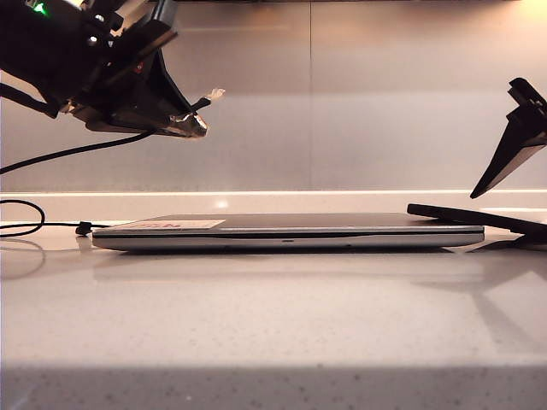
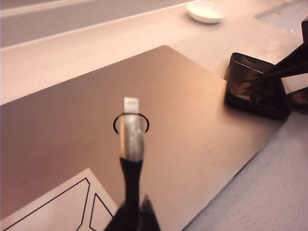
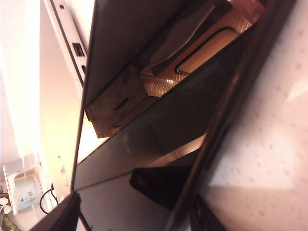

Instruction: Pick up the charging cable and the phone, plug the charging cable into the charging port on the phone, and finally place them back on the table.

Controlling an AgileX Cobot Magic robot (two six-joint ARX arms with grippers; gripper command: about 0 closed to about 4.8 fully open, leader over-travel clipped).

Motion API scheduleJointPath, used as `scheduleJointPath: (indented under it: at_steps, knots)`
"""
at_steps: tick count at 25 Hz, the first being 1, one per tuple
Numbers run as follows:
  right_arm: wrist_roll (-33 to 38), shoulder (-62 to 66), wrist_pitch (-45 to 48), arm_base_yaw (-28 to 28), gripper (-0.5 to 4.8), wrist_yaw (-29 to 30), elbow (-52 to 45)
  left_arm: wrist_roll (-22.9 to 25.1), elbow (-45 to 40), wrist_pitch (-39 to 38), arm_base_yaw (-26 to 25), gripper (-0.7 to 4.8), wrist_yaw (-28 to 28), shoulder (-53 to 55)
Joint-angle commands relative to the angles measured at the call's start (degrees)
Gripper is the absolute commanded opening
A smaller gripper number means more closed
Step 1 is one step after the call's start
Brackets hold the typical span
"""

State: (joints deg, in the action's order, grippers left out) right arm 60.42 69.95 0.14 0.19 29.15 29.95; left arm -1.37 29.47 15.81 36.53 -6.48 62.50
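The left gripper (image 1: pixel 175 107) hangs high over the left end of the closed laptop (image 1: pixel 291 231), its jaws closed tight on the charging cable (image 2: pixel 131 168) just behind the plug; this leaves the silvery-white plug tip (image 2: pixel 131 107) jutting free and pointing toward the right side of the scene, which reads as a ready pose for the phone's port to be brought to it. The rest of the cord droops from that gripper and loops onto the table (image 1: pixel 273 325) at the far left, where a small black clip (image 1: pixel 84 228) lies on the surface beside the laptop's left end.

The phone (image 1: pixel 474 217) lies at the right, one end propped on the laptop's lid and the other sloping toward the table, so its raised edge is open to a grasp. The right gripper (image 1: pixel 513 141) hovers just above that end; its jaws stand spread wide and hold nothing, and in its own wrist view the dark fingertips (image 3: pixel 57 216) frame the phone's glossy face (image 3: pixel 159 134) closely; contact with the phone cannot be made out. In judgement, the cable is already secured and the phone's pickup is the step in hand.
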Motion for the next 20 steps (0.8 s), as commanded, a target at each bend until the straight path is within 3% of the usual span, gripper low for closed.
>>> scheduleJointPath:
  at_steps: [1, 8, 9, 10, 13, 15, 20]
  knots:
    - [0.8, 2.0, 2.0, 0.0, 3.09, -1.3, -0.5, -0.1, 0.2, 1.0, 0.1, -0.06, -0.2, -0.3]
    - [1.1, 2.7, 3.6, 0.0, 3.05, -4.1, -0.5, -0.1, 0.2, 1.0, 0.1, -0.06, -0.2, -0.3]
    - [1.1, 2.7, 3.4, 0.0, 2.8, -5.0, -0.5, -0.1, 0.2, 1.0, 0.1, -0.06, -0.2, -0.3]
    - [1.1, 2.7, 3.1, 0.0, 1.89, -5.1, -0.5, -0.1, 0.2, 1.0, 0.1, -0.06, -0.2, -0.3]
    - [1.0, 2.8, 3.1, 0.0, 0.45, -5.2, -0.5, -0.2, 0.2, 1.0, 0.1, -0.06, -0.2, -0.3]
    - [1.0, 2.8, 3.1, 0.1, -0.06, -6.1, -0.5, -0.2, 0.2, 1.0, 0.1, -0.06, -0.2, -0.3]
    - [-3.6, 2.7, 4.3, 0.1, -0.05, -6.4, -0.4, -0.1, 0.2, 1.0, 0.1, -0.06, -0.2, -0.3]
